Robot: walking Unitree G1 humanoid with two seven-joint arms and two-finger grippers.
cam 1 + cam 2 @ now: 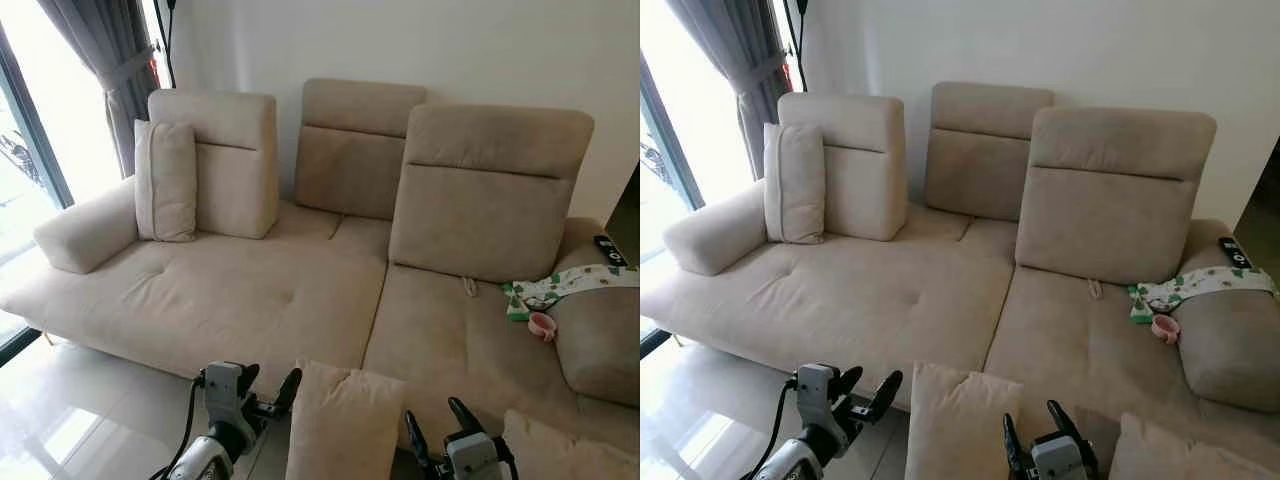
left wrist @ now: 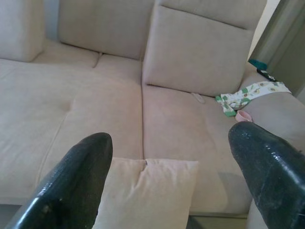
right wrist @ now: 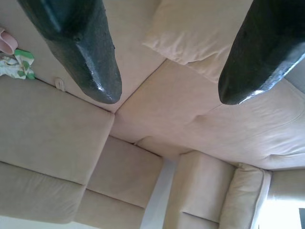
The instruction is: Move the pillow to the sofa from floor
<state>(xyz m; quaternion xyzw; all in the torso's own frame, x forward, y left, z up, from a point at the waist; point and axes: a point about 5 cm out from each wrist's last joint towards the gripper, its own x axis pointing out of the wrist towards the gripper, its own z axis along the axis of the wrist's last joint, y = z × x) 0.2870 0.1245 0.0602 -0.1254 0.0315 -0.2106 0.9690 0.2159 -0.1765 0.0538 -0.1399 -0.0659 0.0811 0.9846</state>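
Observation:
A beige pillow stands upright against the front of the beige sofa, low in the head views; its base is cut off by the frame edge. My left gripper is just left of it, open, with nothing between its fingers. The left wrist view looks over the pillow between its wide-apart fingers. On the pillow's right my right gripper is also open and empty. Its wrist view shows the pillow beyond its fingertips.
A second beige pillow lies at the bottom right. A third leans on the sofa's left backrest. On the right armrest are a green patterned cloth, a small pink cup and a remote. Glossy floor lies left.

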